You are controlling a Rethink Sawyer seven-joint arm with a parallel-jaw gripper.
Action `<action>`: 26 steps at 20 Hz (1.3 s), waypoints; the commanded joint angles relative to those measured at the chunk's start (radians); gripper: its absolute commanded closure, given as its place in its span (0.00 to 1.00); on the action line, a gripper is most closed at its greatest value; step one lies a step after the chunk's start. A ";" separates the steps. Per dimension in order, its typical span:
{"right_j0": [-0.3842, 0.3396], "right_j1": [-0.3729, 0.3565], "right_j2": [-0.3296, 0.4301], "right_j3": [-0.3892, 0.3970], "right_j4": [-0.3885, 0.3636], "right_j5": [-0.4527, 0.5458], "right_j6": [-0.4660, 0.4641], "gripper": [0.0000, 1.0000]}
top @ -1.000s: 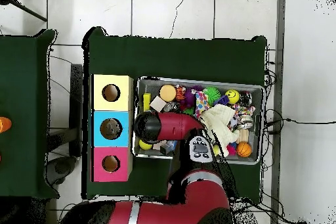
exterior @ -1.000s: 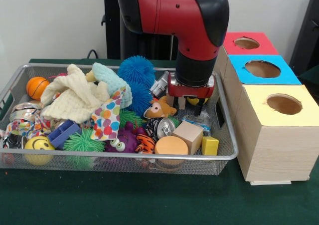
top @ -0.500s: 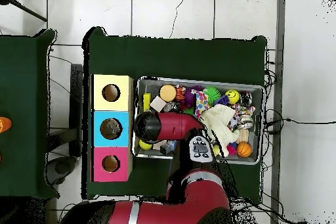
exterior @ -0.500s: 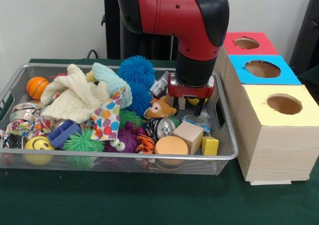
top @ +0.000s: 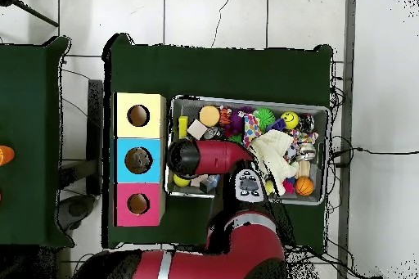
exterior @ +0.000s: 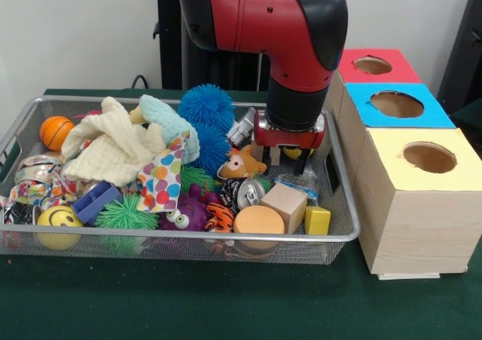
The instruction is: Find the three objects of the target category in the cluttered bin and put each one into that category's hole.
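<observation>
A yellow ball [exterior: 295,153] sits low in the wire mesh bin [exterior: 340,204], at its end nearest the boxes, and shows only as a sliver behind the dark fingers of the gripper [exterior: 285,159]. The fingers stand open in front of the ball, but whether they touch it or stand clear cannot be told from either view. The red and black arm [exterior: 279,23] comes down over that end of the bin; from overhead it covers the gripper, and the ball shows there as a yellow-green spot [top: 181,180] beside the arm.

Just in front of the gripper lie a wooden cube [exterior: 284,206], a small yellow block [exterior: 317,220] and a round wooden disc [exterior: 258,221], with a crushed can [exterior: 249,191] and an orange plush animal [exterior: 242,163] close by. Further along the bin are two blue spiky balls [exterior: 206,108], a cream cloth [exterior: 113,145], a polka-dot cloth [exterior: 160,179], a green spiky ball [exterior: 125,213], a purple toy with googly eyes [exterior: 185,214], a yellow smiley ball [exterior: 59,220] and a small orange basketball [exterior: 56,132] at the far end.

Beside the bin stand three wooden boxes in a row, each with a round hole on top: the yellow box [exterior: 419,180], the blue box [exterior: 397,103] and the red box [exterior: 374,65]
</observation>
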 commanded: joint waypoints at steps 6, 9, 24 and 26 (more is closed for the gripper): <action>0.028 0.141 0.105 -0.004 -0.012 -0.102 0.106 0.00; 0.028 0.142 0.106 -0.006 -0.011 -0.101 0.106 0.00; 0.018 0.157 0.119 -0.027 -0.009 -0.096 0.091 0.00; 0.017 0.159 0.122 -0.033 -0.008 -0.094 0.087 0.00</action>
